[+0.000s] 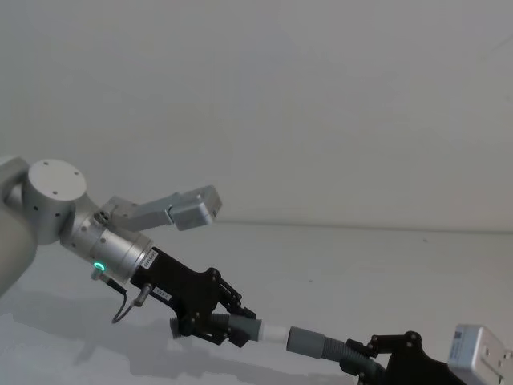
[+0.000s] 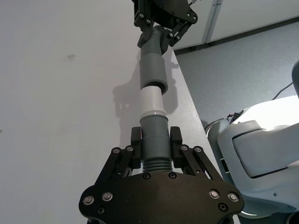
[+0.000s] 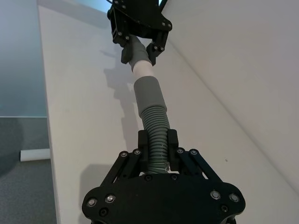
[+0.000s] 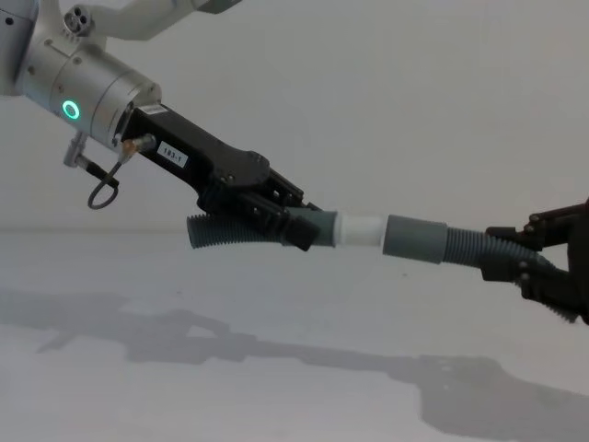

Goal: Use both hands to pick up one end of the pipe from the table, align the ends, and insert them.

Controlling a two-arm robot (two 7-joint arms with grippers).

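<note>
label [image 4: 172, 152] reads 183-1 | left gripper [image 4: 299, 228] jaws clenched on white-tipped pipe [image 4: 219, 235] — right gripper [image 4: 513, 256] likewise on socket pipe [image 4: 419, 239] | white worktop [image 4: 276, 304] — grey floor [image 2: 243, 70]

I'm looking at a plain pale wall [image 1: 321, 96] stretching from nine o'clock through twelve to three. I'm also seeing grey floor [image 2: 252, 70] meeting white panels [image 2: 243, 18], and a white tube [image 3: 33, 155] lying on it.
</note>
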